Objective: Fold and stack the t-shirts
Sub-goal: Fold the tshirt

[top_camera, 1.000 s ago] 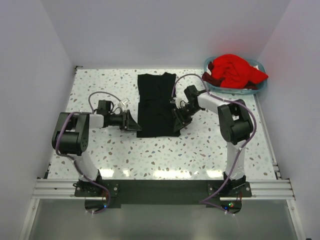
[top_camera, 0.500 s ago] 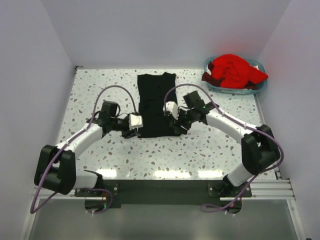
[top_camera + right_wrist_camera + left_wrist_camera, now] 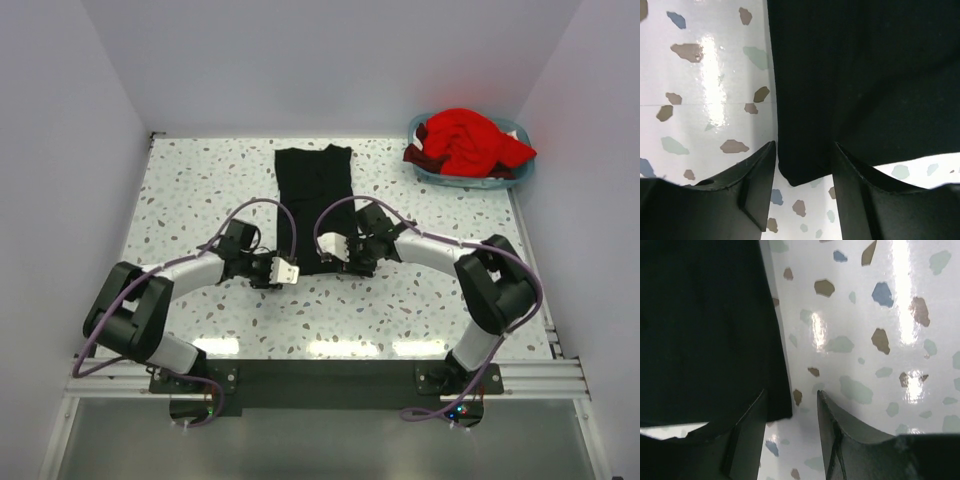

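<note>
The left end effector has slid slightly down the frame since the earlier view. We now see both end effectors at the lower corners of the black t-shirt [image 3: 313,190], which lies folded in a long strip mid-worktop [image 3: 200,180]. The left end effector [image 3: 791,397] stands spread, the shirt's lower left corner lying loose in its gap. The right end effector [image 3: 804,144] is likewise spread astride the lower right corner. The red t-shirt [image 3: 465,140] is heaped in the light blue basket [image 3: 520,172] at upper right.

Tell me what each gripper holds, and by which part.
Nothing held: the left gripper and right gripper stand open, each straddling a near corner of the black shirt.
</note>
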You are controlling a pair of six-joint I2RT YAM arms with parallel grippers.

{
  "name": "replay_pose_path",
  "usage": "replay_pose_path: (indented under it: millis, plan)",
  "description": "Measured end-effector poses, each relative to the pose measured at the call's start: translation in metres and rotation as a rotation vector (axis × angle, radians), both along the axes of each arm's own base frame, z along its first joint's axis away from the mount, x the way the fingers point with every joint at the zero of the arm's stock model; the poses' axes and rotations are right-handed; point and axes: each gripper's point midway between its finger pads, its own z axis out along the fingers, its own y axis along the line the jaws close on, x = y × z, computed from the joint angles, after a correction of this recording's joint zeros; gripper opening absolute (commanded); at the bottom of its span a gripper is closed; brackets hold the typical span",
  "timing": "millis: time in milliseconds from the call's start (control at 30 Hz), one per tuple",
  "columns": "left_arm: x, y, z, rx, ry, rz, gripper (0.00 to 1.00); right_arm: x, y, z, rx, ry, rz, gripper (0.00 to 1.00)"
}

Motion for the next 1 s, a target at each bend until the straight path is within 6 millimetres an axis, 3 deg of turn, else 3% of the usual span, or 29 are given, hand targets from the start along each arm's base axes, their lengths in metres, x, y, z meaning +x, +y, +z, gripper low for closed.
replay_pose_path:
  millis: [100, 267, 333, 400, 600, 667, 767, 900, 1000]
  plan:
    - [-0.001, -0.002, -0.006, 0.012, 0.0, -0.024, 0.44, 0.001, -0.001, -0.007, -0.019, -0.004, 0.019, 0.38]
    - [0.005, -0.012, -0.008, 0.04, -0.004, -0.055, 0.16, 0.007, -0.003, -0.009, -0.031, -0.043, 0.04, 0.07]
    - [0.009, -0.013, -0.01, 0.05, -0.003, -0.049, 0.05, 0.008, -0.003, -0.008, -0.033, -0.051, 0.039, 0.0]
    - [0.013, -0.014, -0.009, 0.054, -0.001, -0.039, 0.0, 0.009, -0.003, -0.008, -0.034, -0.053, 0.037, 0.0]
    - [0.014, -0.012, -0.004, 0.061, 0.039, 0.003, 0.0, 0.01, -0.002, -0.001, -0.037, -0.04, 0.024, 0.0]
    - [0.015, -0.013, 0.006, 0.051, 0.053, 0.02, 0.0, 0.012, -0.001, 0.006, -0.035, -0.032, 0.013, 0.0]
    - [0.027, -0.016, 0.039, 0.001, 0.031, 0.051, 0.0, 0.021, 0.0, 0.027, -0.013, -0.037, -0.018, 0.0]
    - [0.049, -0.02, 0.094, -0.074, -0.044, 0.081, 0.0, 0.039, -0.002, 0.069, 0.036, -0.088, -0.058, 0.0]
    - [0.052, -0.02, 0.117, -0.103, -0.066, 0.088, 0.0, 0.046, -0.005, 0.097, 0.068, -0.126, -0.073, 0.0]
